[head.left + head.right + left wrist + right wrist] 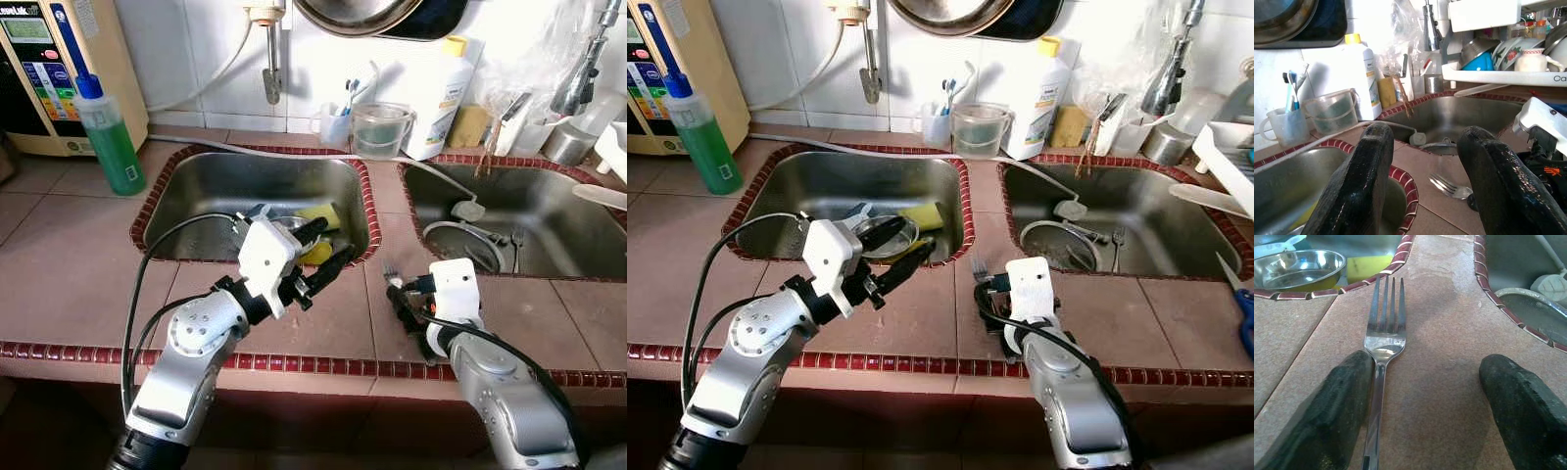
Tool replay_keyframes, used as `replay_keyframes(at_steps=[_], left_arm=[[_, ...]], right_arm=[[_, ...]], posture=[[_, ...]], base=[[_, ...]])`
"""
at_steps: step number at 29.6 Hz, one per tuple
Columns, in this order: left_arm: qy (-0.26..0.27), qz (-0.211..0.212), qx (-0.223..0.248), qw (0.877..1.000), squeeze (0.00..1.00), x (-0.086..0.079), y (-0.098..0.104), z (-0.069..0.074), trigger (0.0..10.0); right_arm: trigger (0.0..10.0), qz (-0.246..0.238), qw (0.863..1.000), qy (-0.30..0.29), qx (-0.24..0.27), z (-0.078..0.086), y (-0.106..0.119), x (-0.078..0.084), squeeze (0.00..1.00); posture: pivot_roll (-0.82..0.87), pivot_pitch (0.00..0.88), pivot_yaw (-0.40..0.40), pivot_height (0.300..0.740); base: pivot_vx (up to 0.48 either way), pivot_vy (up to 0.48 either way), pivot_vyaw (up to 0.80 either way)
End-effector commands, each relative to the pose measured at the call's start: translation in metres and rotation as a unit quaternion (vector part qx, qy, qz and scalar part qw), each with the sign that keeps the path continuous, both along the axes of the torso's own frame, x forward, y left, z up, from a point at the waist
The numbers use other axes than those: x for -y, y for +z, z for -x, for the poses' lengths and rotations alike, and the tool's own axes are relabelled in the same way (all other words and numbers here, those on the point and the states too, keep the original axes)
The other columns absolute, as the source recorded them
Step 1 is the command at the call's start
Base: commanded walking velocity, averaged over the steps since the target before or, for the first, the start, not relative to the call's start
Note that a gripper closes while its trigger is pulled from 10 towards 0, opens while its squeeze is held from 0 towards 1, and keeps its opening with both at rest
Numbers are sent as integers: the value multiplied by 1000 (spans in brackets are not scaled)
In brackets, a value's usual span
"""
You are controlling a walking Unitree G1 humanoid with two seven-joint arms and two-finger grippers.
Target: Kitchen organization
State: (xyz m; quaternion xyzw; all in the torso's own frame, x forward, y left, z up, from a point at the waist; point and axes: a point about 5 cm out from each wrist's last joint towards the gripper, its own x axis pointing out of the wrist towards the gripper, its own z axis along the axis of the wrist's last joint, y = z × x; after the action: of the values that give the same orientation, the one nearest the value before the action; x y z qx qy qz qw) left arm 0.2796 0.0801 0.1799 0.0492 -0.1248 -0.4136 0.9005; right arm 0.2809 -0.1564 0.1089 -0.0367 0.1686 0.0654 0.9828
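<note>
Right gripper sat low on the counter, jaws wide, fork touching one finger; left gripper hovered open.

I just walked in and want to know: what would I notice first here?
Probably the shiny fork lying on the counter strip between the two sinks, with the right claw open around its handle. The left claw hangs open over the left sink's edge, above a small metal bowl and yellow sponge.
</note>
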Motion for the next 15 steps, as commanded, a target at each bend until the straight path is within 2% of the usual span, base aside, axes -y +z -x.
replay_keyframes(at_steps=[1,2,15], left_arm=[[3,5,13,1000,0,-1,9,-1,10000],[3,5,13,1000,0,-1,9,-1,10000],[-7,-1,5,1000,0,-1,6,0,10000]], right_arm=[[1255,10,998,-38,-44,6,-18,17,0],[0,7,998,-39,-44,5,-19,17,0],[0,-14,998,-48,-42,5,-20,18,0]], posture=[[-124,73,-10,703],[-123,74,-9,703],[-121,75,-1,703]], base=[[0,0,0],[0,0,0],[0,0,0]])
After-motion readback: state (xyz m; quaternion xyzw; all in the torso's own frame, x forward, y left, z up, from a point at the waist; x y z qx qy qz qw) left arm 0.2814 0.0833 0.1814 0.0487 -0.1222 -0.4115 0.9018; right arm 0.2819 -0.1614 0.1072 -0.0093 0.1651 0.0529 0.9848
